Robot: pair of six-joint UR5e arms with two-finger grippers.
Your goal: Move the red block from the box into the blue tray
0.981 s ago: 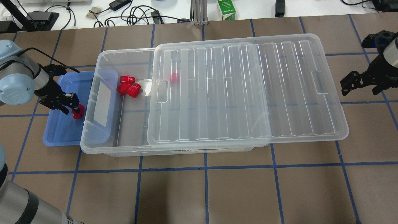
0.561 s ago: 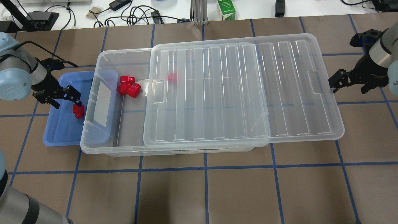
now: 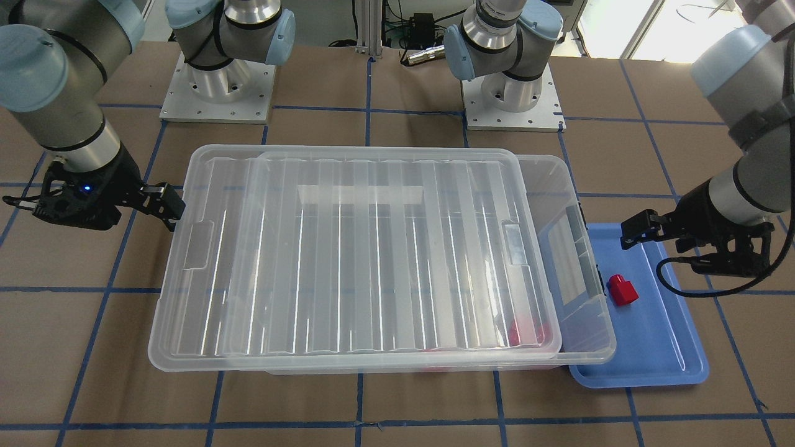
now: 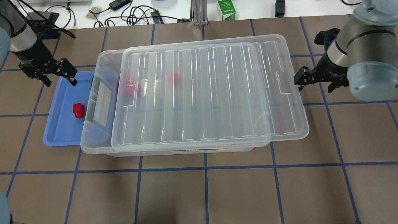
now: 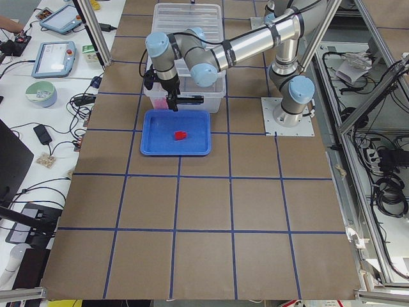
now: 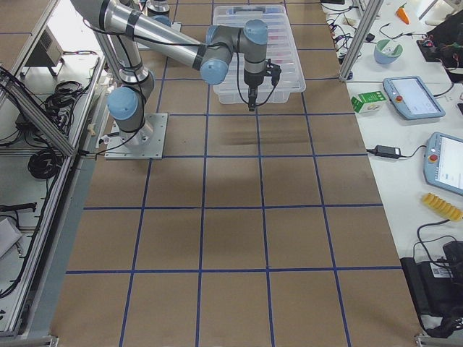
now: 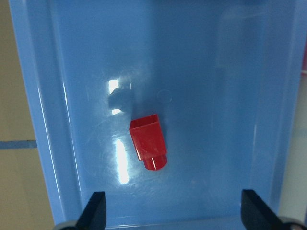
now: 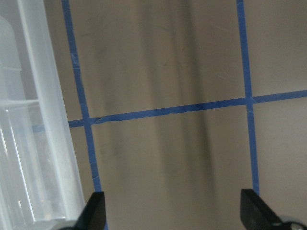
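A red block [image 4: 78, 110] lies alone in the blue tray [image 4: 59, 133], also in the front view [image 3: 622, 289] and the left wrist view [image 7: 148, 142]. My left gripper [image 4: 60, 81] is open and empty, raised above the tray's far end; its fingertips [image 7: 96, 211] frame the block from above. The clear box [image 4: 93, 146] holds a few more red blocks [image 4: 130, 87], blurred under its ribbed lid [image 4: 211, 93]. My right gripper [image 4: 314, 85] is open, one finger at the lid's right edge.
The tray's right side is tucked under the box's left end. The lid covers nearly all of the box and overhangs its right end. Cables and a green carton [image 4: 226, 9] lie beyond the table's far edge.
My left gripper let go of the red block in the tray and rose away toward the far side. My right gripper moved left, and the lid slid left over the box's open part.
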